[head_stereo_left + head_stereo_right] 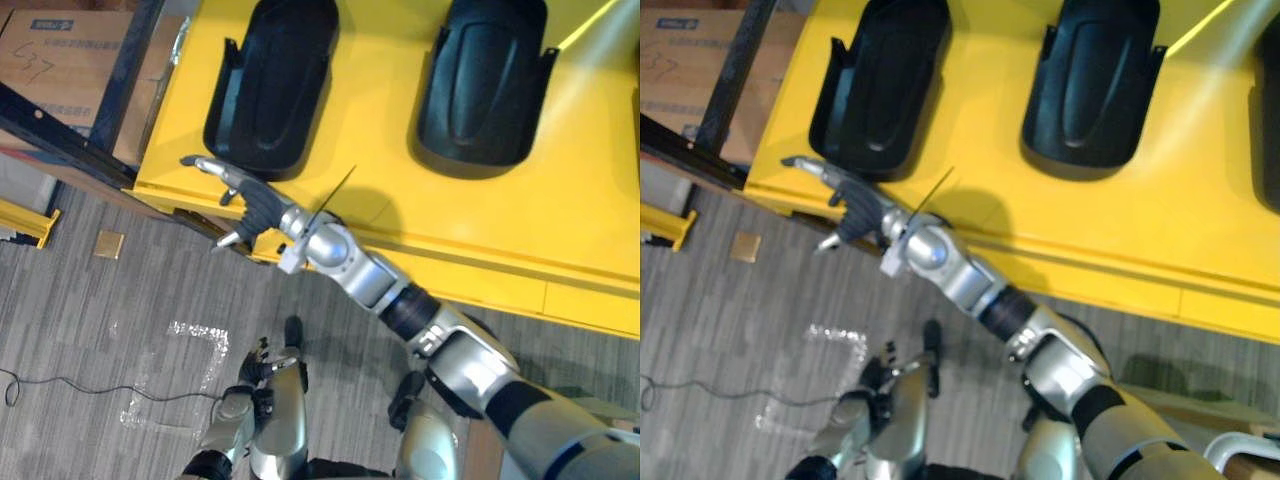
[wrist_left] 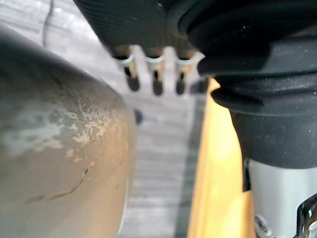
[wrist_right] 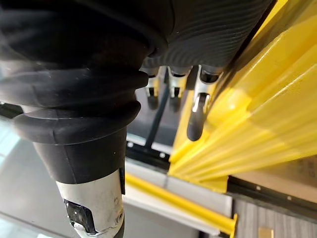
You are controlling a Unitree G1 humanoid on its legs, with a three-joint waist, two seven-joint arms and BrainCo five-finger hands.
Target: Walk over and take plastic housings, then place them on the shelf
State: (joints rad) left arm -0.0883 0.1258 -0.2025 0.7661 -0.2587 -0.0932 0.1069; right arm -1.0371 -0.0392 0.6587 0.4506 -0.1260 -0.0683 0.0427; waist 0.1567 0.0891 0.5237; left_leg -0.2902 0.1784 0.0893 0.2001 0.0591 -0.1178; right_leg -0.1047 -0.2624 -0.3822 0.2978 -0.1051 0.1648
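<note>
Left eye view gives you the right hand [image 1: 248,205] stretched out over the near edge of the yellow table [image 1: 450,215], fingers straight and spread, gripping nothing, just beside the near end of the left plastic housing [image 1: 275,80]. A second housing [image 1: 485,80] lies further right on that table. Your left hand [image 1: 252,372] hangs low over the floor [image 1: 100,330], fingers relaxed and empty

The top edge cuts off the left plastic housing [image 1: 272,85] and the middle plastic housing [image 1: 485,85] on the yellow bench [image 1: 400,215]. A third housing [image 1: 1270,125] is only a sliver at the right edge. A dark frame bar [image 1: 135,60] partly hides the cropped cardboard box [image 1: 60,65].
</note>
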